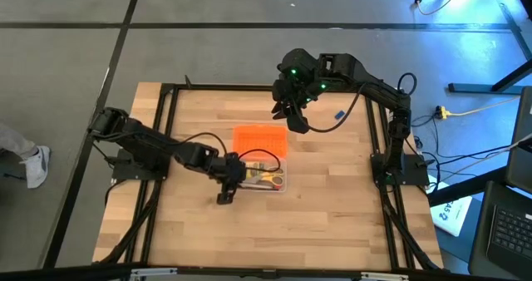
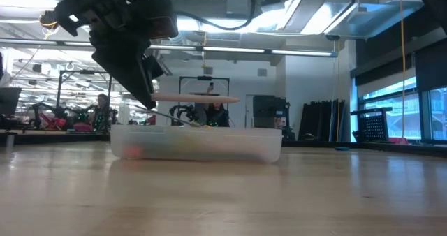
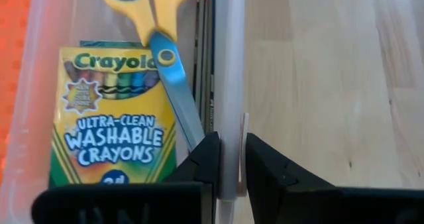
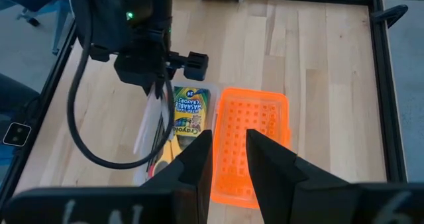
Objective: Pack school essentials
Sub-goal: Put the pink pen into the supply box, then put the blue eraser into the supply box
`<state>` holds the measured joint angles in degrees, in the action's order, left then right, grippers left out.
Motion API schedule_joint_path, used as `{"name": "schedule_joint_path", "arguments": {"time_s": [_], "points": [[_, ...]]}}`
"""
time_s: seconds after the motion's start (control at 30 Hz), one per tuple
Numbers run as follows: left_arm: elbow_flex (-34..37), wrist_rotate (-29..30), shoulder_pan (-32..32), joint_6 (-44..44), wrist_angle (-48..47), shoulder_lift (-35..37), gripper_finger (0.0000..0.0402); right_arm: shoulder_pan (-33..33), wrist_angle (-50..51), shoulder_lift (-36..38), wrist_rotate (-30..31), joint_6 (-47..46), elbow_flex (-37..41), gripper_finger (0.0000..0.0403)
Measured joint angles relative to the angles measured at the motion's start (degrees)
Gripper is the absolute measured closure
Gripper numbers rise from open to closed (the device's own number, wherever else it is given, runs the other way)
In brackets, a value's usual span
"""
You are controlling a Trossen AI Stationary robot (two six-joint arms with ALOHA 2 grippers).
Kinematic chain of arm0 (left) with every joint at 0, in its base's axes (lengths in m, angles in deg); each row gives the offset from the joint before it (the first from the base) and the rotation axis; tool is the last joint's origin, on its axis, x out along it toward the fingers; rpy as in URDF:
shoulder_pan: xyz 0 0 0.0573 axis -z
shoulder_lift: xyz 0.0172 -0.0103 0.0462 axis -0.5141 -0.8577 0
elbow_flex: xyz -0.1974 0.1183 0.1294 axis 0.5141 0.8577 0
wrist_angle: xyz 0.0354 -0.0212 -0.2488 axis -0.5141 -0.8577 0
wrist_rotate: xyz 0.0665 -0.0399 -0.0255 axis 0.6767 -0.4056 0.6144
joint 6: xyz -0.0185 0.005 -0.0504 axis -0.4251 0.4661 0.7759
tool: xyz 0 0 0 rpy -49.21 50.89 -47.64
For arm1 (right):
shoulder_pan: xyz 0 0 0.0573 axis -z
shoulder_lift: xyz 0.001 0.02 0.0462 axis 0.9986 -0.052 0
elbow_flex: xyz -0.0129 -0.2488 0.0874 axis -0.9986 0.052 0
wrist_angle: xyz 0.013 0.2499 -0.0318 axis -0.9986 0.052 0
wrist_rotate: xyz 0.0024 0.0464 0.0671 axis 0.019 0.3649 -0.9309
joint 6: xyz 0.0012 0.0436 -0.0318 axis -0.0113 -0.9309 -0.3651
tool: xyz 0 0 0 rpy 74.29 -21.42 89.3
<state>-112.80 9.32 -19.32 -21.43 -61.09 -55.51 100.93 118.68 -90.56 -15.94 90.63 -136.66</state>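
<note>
- The left arm reaches in from the counter's (image 1: 191, 231) left edge, its left end effector (image 1: 229, 181) at the near-left corner of a clear box (image 1: 281, 185) at mid-counter.
- In the left wrist view that end effector's (image 3: 228, 164) fingers (image 3: 205, 159) are pinched on a thin pale stick (image 3: 242, 154) that stands right at the box's long wall; whether the stick touches the wall is hard to say from this angle.
- Inside the clear box (image 3: 40, 85), a green-yellow crayon box (image 3: 116, 114) lies flat, with yellow-handled scissors (image 3: 162, 45) partly overlapping it, blades pointing toward the fingers.
- Thin pencils (image 3: 207, 71), one red-tipped, lie along the box wall just beside the scissor blades.
- From counter level, the clear box (image 2: 202, 144) sits flat on the wood, with the stick (image 2: 195, 98) held roughly level above it by the dark end effector (image 2: 147, 100).
- An orange lid (image 1: 259, 139) lies on the counter, touching the box's far side.
- The right end effector (image 1: 287, 115) hovers above the lid's far edge, fingers (image 4: 268, 159) parted and holding nothing.
- A tiny blue piece (image 1: 340, 115) rests alone on the counter, right of that end effector.
</note>
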Motion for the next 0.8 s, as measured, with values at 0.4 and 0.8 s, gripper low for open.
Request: {"name": "schedule_joint_path", "arguments": {"time_s": [0.4,0.8], "points": [[0.0,-0.1,-0.5,0.2,0.0,0.0,0.0349,0.0,0.0,0.0,0.0,0.0,0.0,0.0308],[0.0,-0.1,-1.2,0.3,-0.2,0.0,0.0311,0.0,0.0,0.0,-0.1,0.0,0.0,0.0308]]}}
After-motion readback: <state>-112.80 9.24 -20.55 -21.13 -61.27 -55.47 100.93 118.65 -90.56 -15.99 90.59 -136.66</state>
